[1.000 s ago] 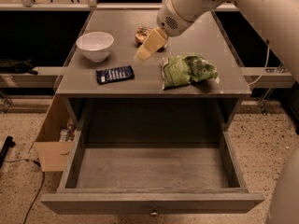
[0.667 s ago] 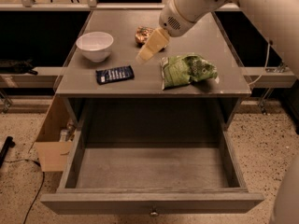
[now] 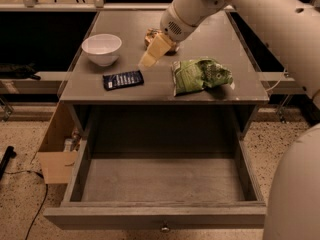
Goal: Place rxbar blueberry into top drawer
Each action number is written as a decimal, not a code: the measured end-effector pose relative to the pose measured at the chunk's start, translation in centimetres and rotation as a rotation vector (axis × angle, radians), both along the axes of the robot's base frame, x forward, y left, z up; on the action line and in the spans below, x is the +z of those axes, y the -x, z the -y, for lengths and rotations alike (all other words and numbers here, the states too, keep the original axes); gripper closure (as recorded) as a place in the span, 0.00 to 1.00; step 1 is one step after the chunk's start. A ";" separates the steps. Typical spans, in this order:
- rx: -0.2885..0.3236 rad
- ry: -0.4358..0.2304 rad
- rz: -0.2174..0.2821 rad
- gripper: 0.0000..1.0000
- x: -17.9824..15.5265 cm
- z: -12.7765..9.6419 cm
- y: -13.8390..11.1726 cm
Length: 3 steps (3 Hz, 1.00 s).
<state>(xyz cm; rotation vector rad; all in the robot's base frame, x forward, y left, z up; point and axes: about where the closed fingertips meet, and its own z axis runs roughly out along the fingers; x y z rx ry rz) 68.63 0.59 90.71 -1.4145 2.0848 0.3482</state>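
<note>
The rxbar blueberry (image 3: 123, 79), a flat dark navy wrapper with white lettering, lies on the grey cabinet top (image 3: 150, 91) near its front left. My gripper (image 3: 148, 59) hangs just above the top, a little to the right of and behind the bar, not touching it. The top drawer (image 3: 155, 216) is pulled fully open below the cabinet top, with nothing in it. Its small round knob (image 3: 163, 228) shows on the front panel.
A white bowl (image 3: 102, 48) stands left of the gripper, behind the bar. A green bag (image 3: 200, 75) lies to the right. A brown-orange packet (image 3: 151, 35) is partly hidden behind the gripper. A cardboard box (image 3: 57, 154) stands on the floor left of the drawer.
My gripper has moved slightly down and to the left, closer to the bar. Nothing else has moved.
</note>
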 end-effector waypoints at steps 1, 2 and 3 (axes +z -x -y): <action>0.007 0.011 -0.015 0.00 -1.3 -0.7 0.0; 0.025 0.029 -0.042 0.00 -3.1 -2.1 0.2; 0.062 0.057 -0.065 0.00 -5.0 -4.4 0.6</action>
